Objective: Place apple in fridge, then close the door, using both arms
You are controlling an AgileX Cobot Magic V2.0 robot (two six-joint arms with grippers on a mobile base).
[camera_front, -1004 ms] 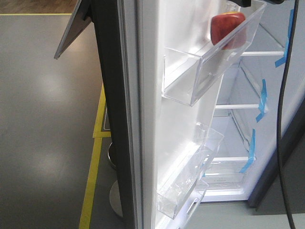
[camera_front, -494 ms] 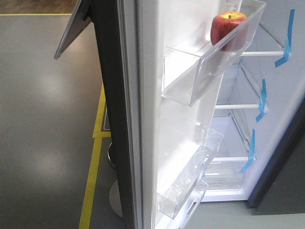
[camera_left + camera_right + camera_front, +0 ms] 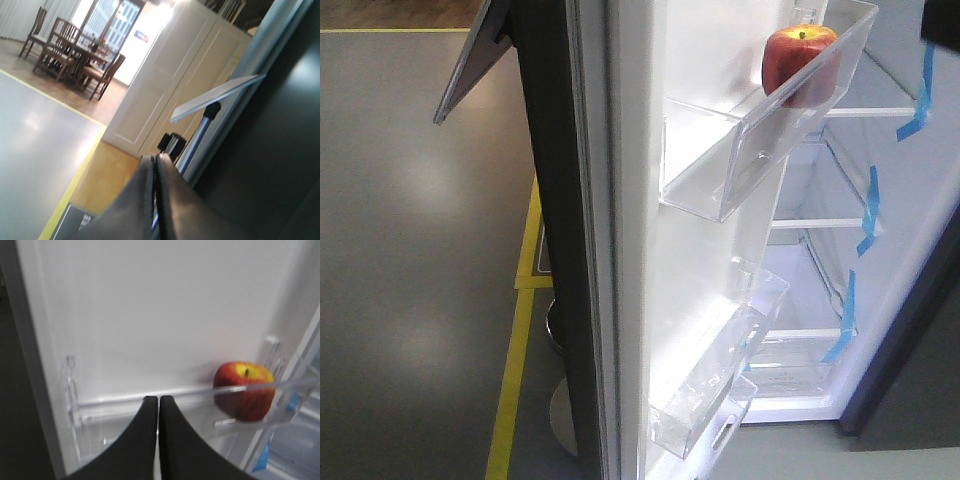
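The apple [image 3: 798, 62] sits in the upper door bin [image 3: 760, 150], at the bin's end nearest the fridge [image 3: 910, 300] cavity, touching the clear front wall. It stands upright, w/ the stem axis approx vertical and the stem dimple & yellow patch facing up. It's near-round, so there's no real long axis. The bin's long axis runs across the door [image 3: 640, 260]. The door's own long axis is vertical; it stands open, white inner face toward the front cam, dark grey outer edge on the picture's left. A lower door bin [image 3: 715, 390] hangs further down.

The right end effector [image 3: 159, 440] has its fingers pressed together, gripping nothing. It's on the near side of the bin's rim, apart from the apple, which lies to the picture's right. The left end effector [image 3: 155, 195] is likewise closed on itself w/ nothing held, beside a dark grey panel [image 3: 270, 150]; can't tell if that's the fridge's outside or a cabinet.

Hidden or cut off:
- The apple's lower half shows only thru the plastic and is blurred in the right wrist view.
- The bin's top corner is clipped by the frame edge in the front view.
- The fridge interior is only partly seen past the door: glass shelves [image 3: 865, 112] & blue tape strips [image 3: 869, 210].
- A dark shape [image 3: 942, 20] at the top right corner is cut off and can't be identified.
- A sign on a pole [image 3: 215, 97] is partly behind the left fingers.
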